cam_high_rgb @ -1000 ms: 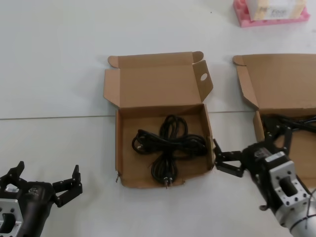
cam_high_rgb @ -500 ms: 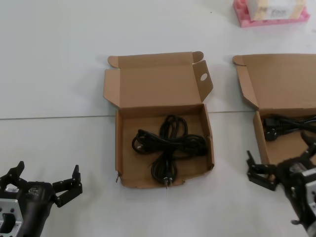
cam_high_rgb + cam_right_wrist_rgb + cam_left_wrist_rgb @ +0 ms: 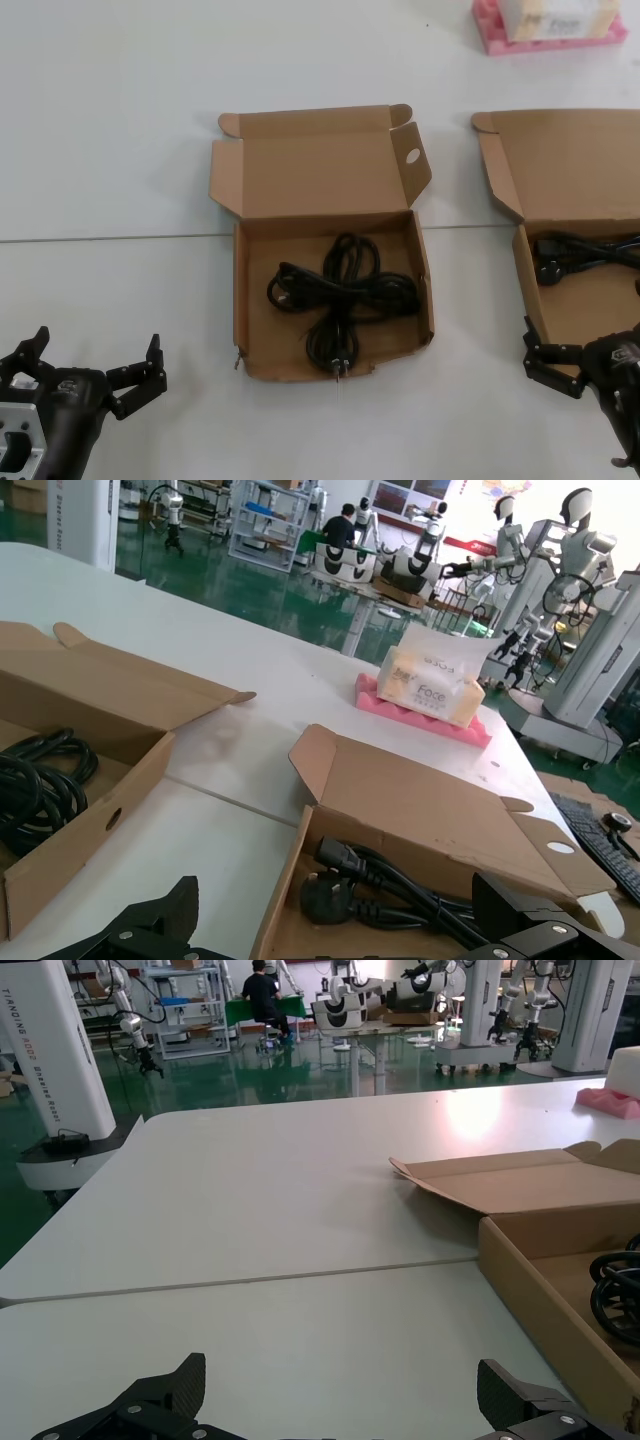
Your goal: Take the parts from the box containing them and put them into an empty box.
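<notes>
So two cardboard boxes sat open on the white desk (image 3: 120, 150). The one in the middle, the box with the round hole in its lid flap (image 3: 330, 290), already had a coiled black cable (image 3: 340, 300) lying loose on its floor, plug ends pointing toward the robot. The other box (image 3: 575, 230) was off on the robot's right side, running out of the head view, with another black cable (image 3: 580, 255) bunched up against its far wall; from the right wrist view you could see two moulded plugs on it pretty clearly.

The right hand (image 3: 580, 345) hung low over the desk right at the near left corner of that right box, fingers spread wide, holding nothing. The left hand (image 3: 95, 365) was parked near the robot's left front, well apart from the boxes, also spread open and empty, just above the desk.

Way at the back on the right there was a pink foam tray (image 3: 545, 35) with a white pack on it.
</notes>
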Robot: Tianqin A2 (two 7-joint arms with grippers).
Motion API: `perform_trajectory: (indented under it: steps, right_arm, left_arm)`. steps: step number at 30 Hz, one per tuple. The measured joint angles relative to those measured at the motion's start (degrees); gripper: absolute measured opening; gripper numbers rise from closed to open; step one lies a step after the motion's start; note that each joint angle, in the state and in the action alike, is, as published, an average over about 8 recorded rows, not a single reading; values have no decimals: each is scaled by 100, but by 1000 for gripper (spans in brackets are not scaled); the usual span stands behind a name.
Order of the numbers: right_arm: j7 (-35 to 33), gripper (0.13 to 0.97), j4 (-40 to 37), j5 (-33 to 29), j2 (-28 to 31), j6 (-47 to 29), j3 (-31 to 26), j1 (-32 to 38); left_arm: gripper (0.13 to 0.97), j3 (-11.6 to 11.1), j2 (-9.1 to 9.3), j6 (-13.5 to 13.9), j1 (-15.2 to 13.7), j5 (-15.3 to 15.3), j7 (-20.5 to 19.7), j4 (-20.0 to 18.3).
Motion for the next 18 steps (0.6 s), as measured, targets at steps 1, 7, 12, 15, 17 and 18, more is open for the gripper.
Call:
perform_trajectory:
  steps: [1,7,12,15,17,18]
  right_arm:
    - [0,966,0,0,0,0,0,0]
    - [0,966,0,0,0,0,0,0]
    - [0,966,0,0,0,0,0,0]
    - [0,966,0,0,0,0,0,0]
    - [0,966,0,0,0,0,0,0]
    - [0,966,0,0,0,0,0,0]
  left_arm:
    - [966,0,0,0,0,0,0,0]
    - [966,0,0,0,0,0,0,0]
    - [966,0,0,0,0,0,0,0]
    - [966,0,0,0,0,0,0,0]
    - [966,0,0,0,0,0,0,0]
    - [966,0,0,0,0,0,0,0]
